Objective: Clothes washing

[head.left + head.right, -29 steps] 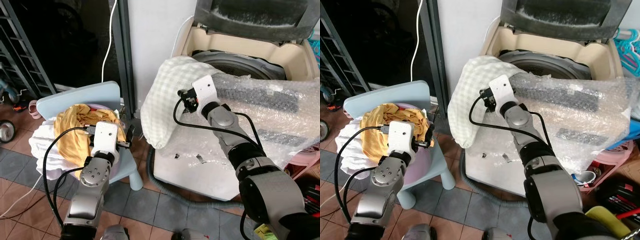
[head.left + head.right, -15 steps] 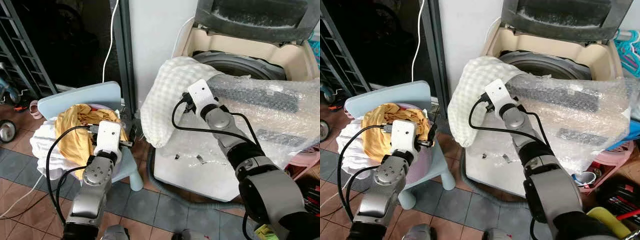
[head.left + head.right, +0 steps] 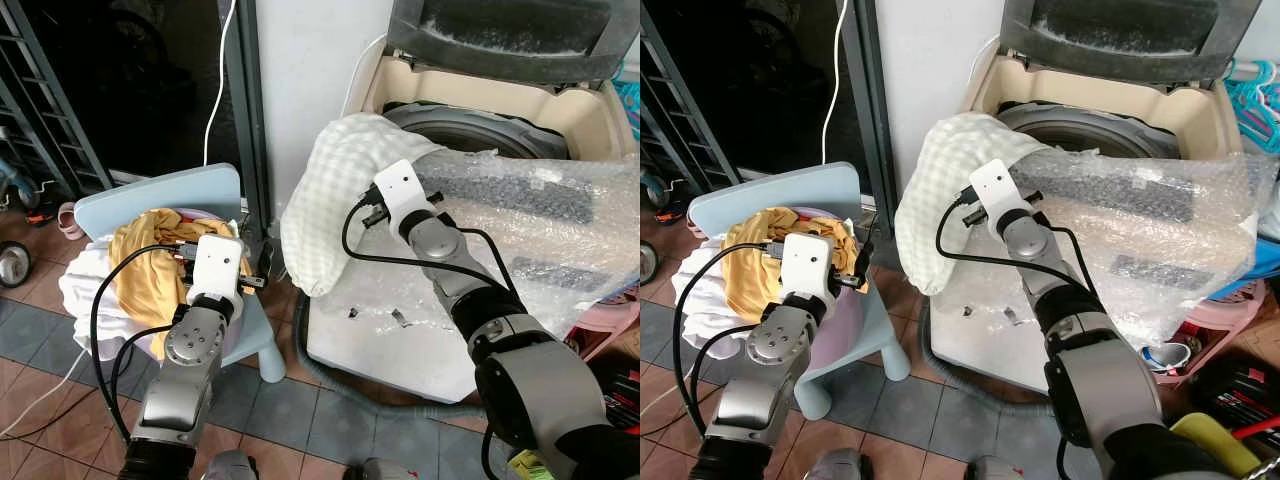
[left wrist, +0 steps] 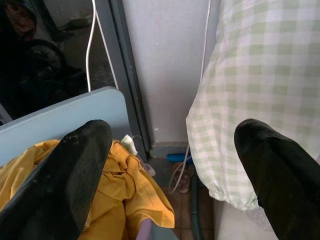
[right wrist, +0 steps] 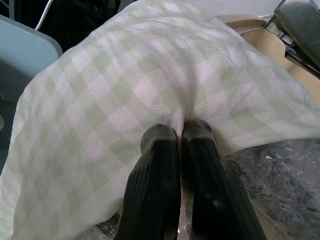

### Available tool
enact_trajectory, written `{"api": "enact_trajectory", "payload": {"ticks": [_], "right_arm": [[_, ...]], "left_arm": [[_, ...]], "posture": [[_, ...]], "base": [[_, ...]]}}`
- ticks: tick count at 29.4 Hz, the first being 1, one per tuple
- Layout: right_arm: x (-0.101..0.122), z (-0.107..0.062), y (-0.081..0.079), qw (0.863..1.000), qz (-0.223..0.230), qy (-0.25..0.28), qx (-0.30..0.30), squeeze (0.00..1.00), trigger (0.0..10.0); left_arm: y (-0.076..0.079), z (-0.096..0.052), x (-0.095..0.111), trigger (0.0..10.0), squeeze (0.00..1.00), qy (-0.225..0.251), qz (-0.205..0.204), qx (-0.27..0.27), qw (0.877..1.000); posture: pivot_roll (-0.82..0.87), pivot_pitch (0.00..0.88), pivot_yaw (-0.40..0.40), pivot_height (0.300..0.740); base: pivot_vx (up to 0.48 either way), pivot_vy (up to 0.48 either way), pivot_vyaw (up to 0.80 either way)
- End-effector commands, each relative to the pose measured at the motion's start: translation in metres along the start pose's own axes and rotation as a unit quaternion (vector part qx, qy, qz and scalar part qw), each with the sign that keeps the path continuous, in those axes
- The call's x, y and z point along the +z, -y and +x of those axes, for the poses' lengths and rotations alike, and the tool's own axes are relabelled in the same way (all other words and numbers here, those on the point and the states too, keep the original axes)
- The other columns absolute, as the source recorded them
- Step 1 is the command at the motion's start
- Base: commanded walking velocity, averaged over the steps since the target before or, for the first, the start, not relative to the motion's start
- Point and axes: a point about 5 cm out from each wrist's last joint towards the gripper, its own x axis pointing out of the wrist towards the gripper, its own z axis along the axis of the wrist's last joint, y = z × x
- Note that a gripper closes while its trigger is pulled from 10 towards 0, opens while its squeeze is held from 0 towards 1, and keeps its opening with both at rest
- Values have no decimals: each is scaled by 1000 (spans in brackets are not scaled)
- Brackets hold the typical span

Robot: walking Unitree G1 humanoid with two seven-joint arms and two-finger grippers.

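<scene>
While the washer [image 3: 480, 110] stands at right w/ lid [image 3: 510, 35] up, a green-white check cloth [image 3: 335, 195] is draped over its near-left corner, hanging down the front-left side. Bubble wrap [image 3: 560, 230] covers the washer's front panel and top edge, touching the cloth. Right gripper [image 5: 181, 132] sits at the cloth where it meets the wrap; in the right wrist view the two fingers [image 5: 155, 165] are pressed together, clenched w/ a fold of the check cloth pinched at the tips. Right arm reaches fwd and left across the wrap.

Left of the washer, a light blue chair [image 3: 160, 195] holds a pile: yellow garment [image 3: 150, 260] on top, white cloth [image 3: 85, 290] under it, spilling over the chair's left edge. A pink basin rim [image 3: 855, 310] shows beneath the pile. Left gripper [image 4: 172, 165] hovers just right of the yellow garment, near the chair's right edge, fingers [image 4: 75, 165] spread wide apart, released, holding nothing. Thru the gap the left wrist view shows the yellow garment on one side and the hanging check cloth on the other.

White cable [image 3: 218, 70] runs down the dark doorway behind the chair. Grey drain hose [image 3: 330, 365] curls on the tiled floor [image 3: 300, 420] by the washer base. Metal rack [image 3: 45, 120] at far left.
</scene>
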Motion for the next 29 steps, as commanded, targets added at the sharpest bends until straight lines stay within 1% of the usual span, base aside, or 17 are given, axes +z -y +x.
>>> {"api": "enact_trajectory", "payload": {"ticks": [1,7,9,10,11,14,15,16,19,20,21,22,23,24,25,26,29], "right_arm": [[-12,-2,4,999,23,-38,-10,0,0],[-5,-2,30,996,52,-30,-62,0,0],[19,-2,70,990,74,12,-123,0,0],[19,-2,70,990,74,12,-123,0,0],[29,-3,84,986,75,34,-145,0,0],[53,-14,124,966,97,91,-224,0,0],[65,-28,159,937,132,121,-300,0,0],[65,-28,159,937,132,121,-300,0,0],[65,-56,205,876,198,121,-423,0,0],[61,-61,213,867,209,109,-440,0,0],[59,-64,217,863,213,101,-446,0,0],[57,-63,216,870,209,92,-438,0,1569],[54,-60,213,877,204,82,-426,0,1569],[48,-56,206,888,204,67,-406,173,9961],[42,-52,198,898,204,54,-386,1000,10000],[33,-44,183,915,202,41,-347,1000,10000],[28,-39,172,924,206,38,-320,1000,10000]], "left_arm": [[1,-2,3,10000,0,4,8,-1,1000],[-1,0,2,10000,0,2,10,2,1000],[-2,3,4,10000,0,3,10,2,1000],[-2,3,4,10000,0,3,10,2,1000],[-1,3,4,10000,0,2,10,1,1000],[-1,3,4,10000,0,3,11,1,1000],[-2,2,3,10000,0,1,11,2,1000],[-2,2,3,10000,0,1,11,2,1000],[0,2,1,10000,0,0,10,2,1000],[2,2,1,10000,0,0,9,0,1000],[3,3,1,10000,0,0,8,-1,1000],[4,3,2,10000,0,1,8,-2,1000],[4,4,2,10000,0,1,8,-3,1000],[5,4,3,10000,0,2,8,-3,1000],[5,5,3,10000,0,2,8,-3,1000],[4,5,3,10000,0,3,8,-3,1000],[4,5,3,10000,0,3,9,-3,1000]], "posture": [[19,0,-11,740],[15,0,-9,740],[14,0,-7,740],[14,0,-7,740],[14,0,-7,740],[15,0,-11,740],[11,0,-11,740],[11,0,-11,740],[4,0,-10,740],[2,0,-12,740],[1,0,-11,740],[-1,0,-11,740],[-1,0,-11,740],[-1,0,-10,740],[-1,0,-10,740],[2,0,-9,740],[2,0,-8,740]], "base": [[0,0,0],[0,0,0],[0,0,0],[0,0,0],[0,0,0],[0,0,0],[0,0,0],[0,0,0],[0,0,0],[0,0,0],[0,0,0],[0,0,0],[0,0,0],[0,0,0],[0,0,0],[0,0,0],[0,0,0]]}}
